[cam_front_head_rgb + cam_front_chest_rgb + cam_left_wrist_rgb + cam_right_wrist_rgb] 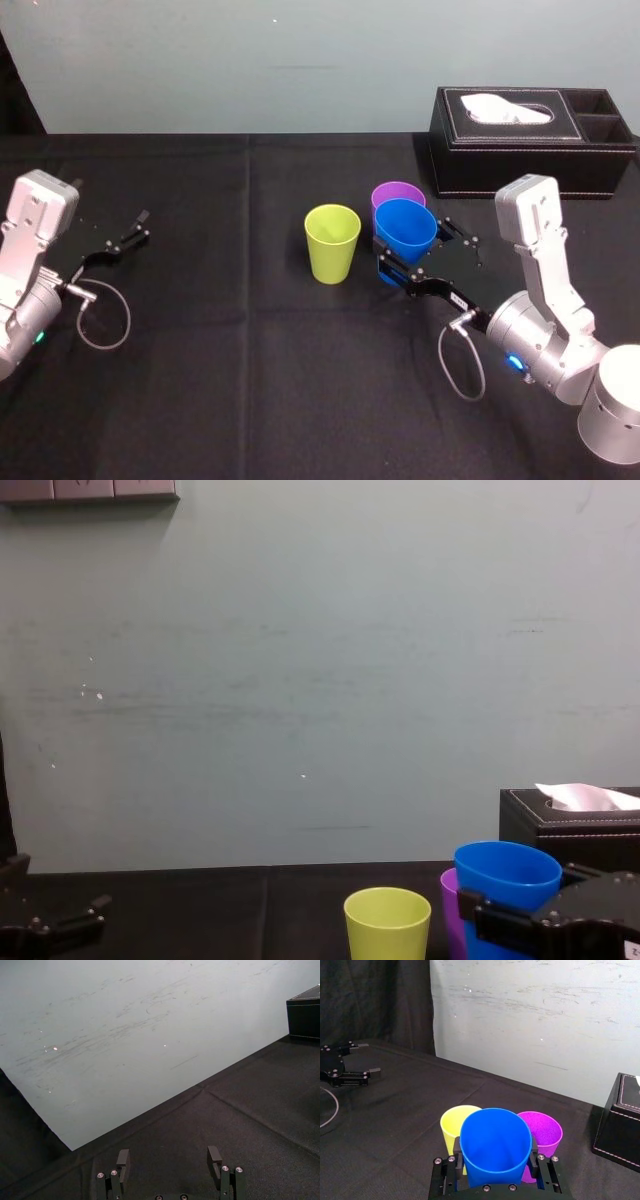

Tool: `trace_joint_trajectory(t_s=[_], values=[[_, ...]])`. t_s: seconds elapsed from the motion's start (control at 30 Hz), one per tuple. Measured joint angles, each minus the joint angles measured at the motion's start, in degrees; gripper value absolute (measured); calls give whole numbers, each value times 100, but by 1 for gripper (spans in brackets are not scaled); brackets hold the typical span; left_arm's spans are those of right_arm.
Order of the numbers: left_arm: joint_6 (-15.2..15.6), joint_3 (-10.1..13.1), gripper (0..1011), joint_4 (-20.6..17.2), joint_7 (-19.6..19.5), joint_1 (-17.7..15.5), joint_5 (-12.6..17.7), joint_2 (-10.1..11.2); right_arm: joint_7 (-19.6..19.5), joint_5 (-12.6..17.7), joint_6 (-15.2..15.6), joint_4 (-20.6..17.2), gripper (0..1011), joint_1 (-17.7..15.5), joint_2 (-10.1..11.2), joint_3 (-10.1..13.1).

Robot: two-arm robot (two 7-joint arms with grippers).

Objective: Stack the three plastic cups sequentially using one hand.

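- My right end effector (415,258) is clamped on the blue cup (405,225), one jaw on each side of its wall, holding it upright with the mouth up.
- From the chest view the blue rim sits higher than the other two, so I judge it is off the surface (250,380); I can't see its base.
- The purple cup (397,192) stands just behind the blue one, and the yellow-green cup (332,240) stands just beside it toward my left. Both are upright and empty.
- I read this as the first stacking step: one cup is picked up and nothing is nested yet.
- Next I need to bring the blue cup over one open mouth, most likely the purple cup close behind. I should line up the axes, lower it straight down, then let go.
- The cups are crowded, so a jaw could clip the neighbouring rim and tip it over on the way down.
- The black tissue box (530,140) sits farther back on my right, near the arm's elbow side but away from the cups.
- My left end effector (168,1162) rests spread open far to the left, well apart from everything.
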Motion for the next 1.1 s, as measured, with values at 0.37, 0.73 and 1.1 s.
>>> trace_joint_trajectory(t_s=[0.37, 0.73, 1.1], values=[[0, 0, 1011, 0, 0, 0, 0, 0, -3, 22, 66, -113, 724, 0, 35, -3], [0, 0, 1011, 0, 0, 0, 0, 0, -14, 92, 245, -344, 724, -58, 78, 9], [0, 0, 1011, 0, 0, 0, 0, 0, -44, 123, 303, -486, 724, -64, 113, 21]])
